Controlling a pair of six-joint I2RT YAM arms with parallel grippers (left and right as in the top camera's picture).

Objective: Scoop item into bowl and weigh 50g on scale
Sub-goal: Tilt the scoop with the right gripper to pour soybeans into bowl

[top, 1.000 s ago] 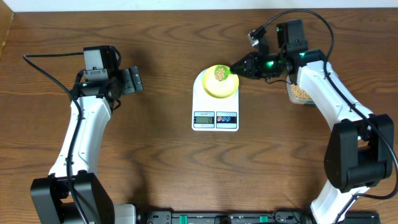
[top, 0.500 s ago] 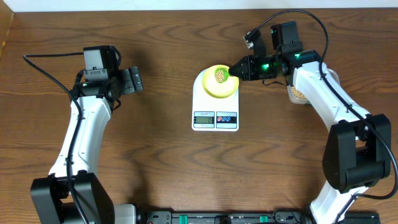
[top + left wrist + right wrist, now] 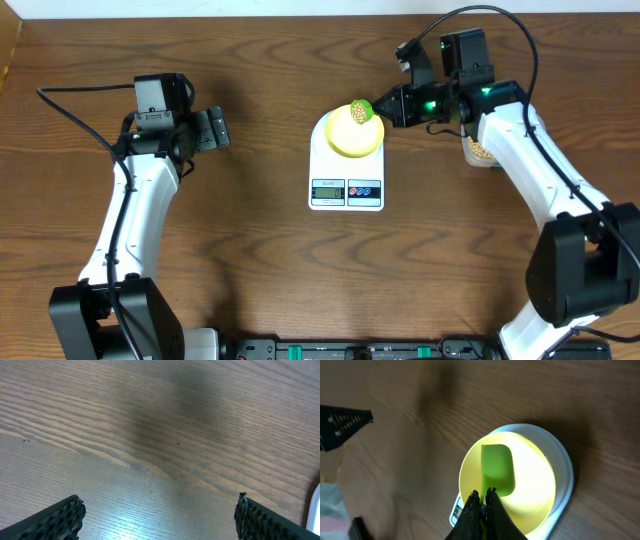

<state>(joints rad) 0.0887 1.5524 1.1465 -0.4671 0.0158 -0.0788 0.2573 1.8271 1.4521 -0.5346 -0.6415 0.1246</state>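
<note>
The white scale (image 3: 346, 172) lies mid-table with the pale yellow bowl (image 3: 352, 140) on its platform. Over the bowl's far rim hangs a green scoop (image 3: 361, 110) loaded with tan beans. My right gripper (image 3: 392, 105) is shut on the scoop's handle. In the right wrist view the scoop (image 3: 497, 469) shows only plain green above the bowl (image 3: 530, 490), and my right gripper (image 3: 483, 495) is clamped on the handle. My left gripper (image 3: 215, 128) stands open over bare wood at the left, with nothing between its fingers (image 3: 59, 519).
A clear container (image 3: 482, 151) of beans sits to the right of the scale, partly under my right arm. The scale's display and buttons (image 3: 345, 189) face the near edge. A sliver of white scale edge (image 3: 316, 509) shows in the left wrist view.
The loaded scoop has shifted from over the bowl's middle toward its far right rim, the right gripper moving with it. The left arm has not moved.
</note>
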